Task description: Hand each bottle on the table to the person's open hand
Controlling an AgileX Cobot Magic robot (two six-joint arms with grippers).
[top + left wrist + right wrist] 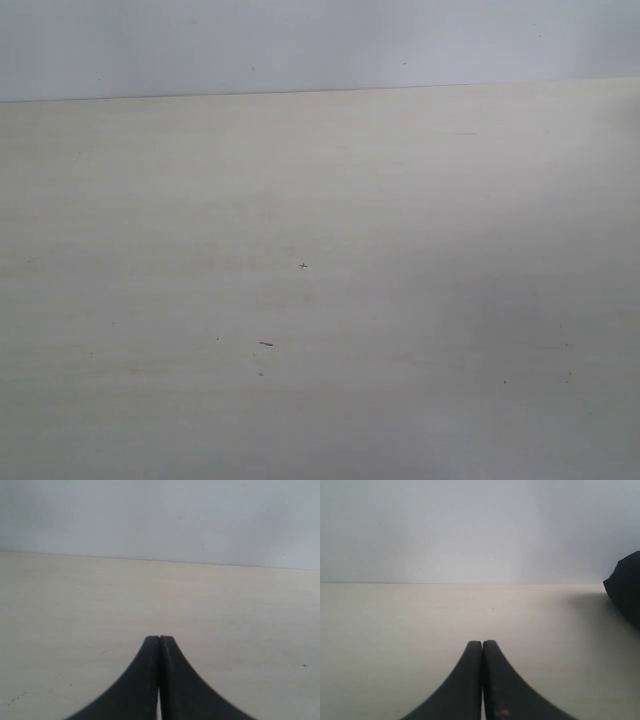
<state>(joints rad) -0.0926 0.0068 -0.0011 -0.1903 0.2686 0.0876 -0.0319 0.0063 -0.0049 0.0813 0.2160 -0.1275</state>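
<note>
No bottle shows in any view, and no hand is in sight. The pale beige table (320, 300) fills the exterior view, bare but for a few tiny dark specks; neither arm appears there. In the left wrist view my left gripper (159, 639) is shut, its dark fingertips pressed together with nothing between them, well above the table (75, 605). My right gripper (482, 643) is likewise shut and empty above the table (395, 625).
A pale grey wall (320, 45) rises behind the table's far edge. A dark rounded object (626, 587) juts in at one edge of the right wrist view and casts a shadow on the tabletop.
</note>
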